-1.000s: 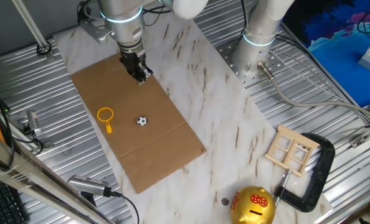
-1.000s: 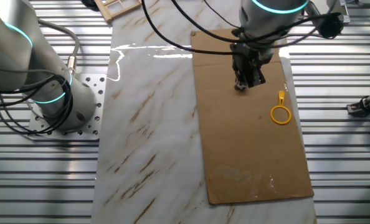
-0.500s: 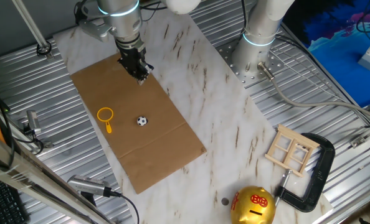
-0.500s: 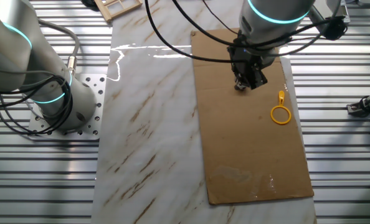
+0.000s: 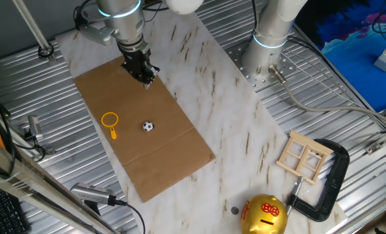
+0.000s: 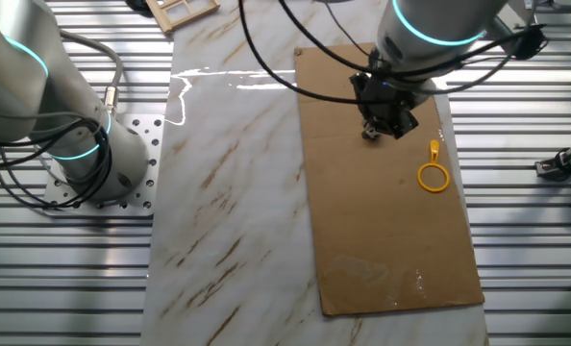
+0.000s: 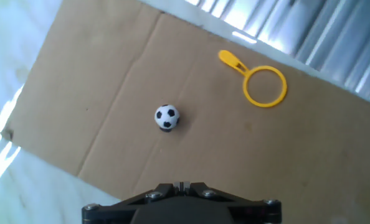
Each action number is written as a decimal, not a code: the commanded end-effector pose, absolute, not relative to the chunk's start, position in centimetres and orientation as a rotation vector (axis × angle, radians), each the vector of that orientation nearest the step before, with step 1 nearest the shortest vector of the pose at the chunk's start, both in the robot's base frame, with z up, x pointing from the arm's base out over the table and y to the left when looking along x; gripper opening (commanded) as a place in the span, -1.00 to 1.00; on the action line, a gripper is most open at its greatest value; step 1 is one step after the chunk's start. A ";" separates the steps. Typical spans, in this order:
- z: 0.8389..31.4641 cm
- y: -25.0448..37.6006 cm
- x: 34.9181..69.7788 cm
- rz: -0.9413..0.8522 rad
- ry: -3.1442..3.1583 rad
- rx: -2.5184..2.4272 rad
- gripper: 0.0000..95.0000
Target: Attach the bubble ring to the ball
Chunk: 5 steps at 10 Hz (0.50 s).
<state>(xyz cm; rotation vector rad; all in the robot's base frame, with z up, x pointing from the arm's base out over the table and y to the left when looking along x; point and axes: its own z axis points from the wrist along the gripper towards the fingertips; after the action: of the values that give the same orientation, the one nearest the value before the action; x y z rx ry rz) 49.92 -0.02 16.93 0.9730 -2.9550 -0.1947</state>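
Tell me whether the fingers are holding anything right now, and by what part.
Nothing is held. The bubble ring and the ball both lie loose on the cardboard, apart from the gripper.

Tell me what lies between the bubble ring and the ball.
Nothing but bare cardboard sheet. The hand view shows the bubble ring and the ball lying apart, with only brown board between them.

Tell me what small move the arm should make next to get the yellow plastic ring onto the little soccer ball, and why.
Probably move the gripper across to above the yellow plastic bubble ring and lower toward its handle. The ring lies loose on the brown cardboard sheet, apart from the small black-and-white ball, and the gripper holds nothing, so the ring has to be picked up first.
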 end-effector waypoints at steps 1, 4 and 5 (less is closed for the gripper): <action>16.9 0.0 50.0 -0.203 -2.913 1.068 -1.00; 15.8 -0.7 51.6 -0.206 -2.880 1.155 -1.00; 15.5 -1.0 52.3 -0.208 -2.873 1.169 -1.00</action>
<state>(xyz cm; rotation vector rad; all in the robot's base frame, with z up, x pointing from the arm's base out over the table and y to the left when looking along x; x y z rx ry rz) 52.45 -1.05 15.42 1.1733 -2.8744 -0.2038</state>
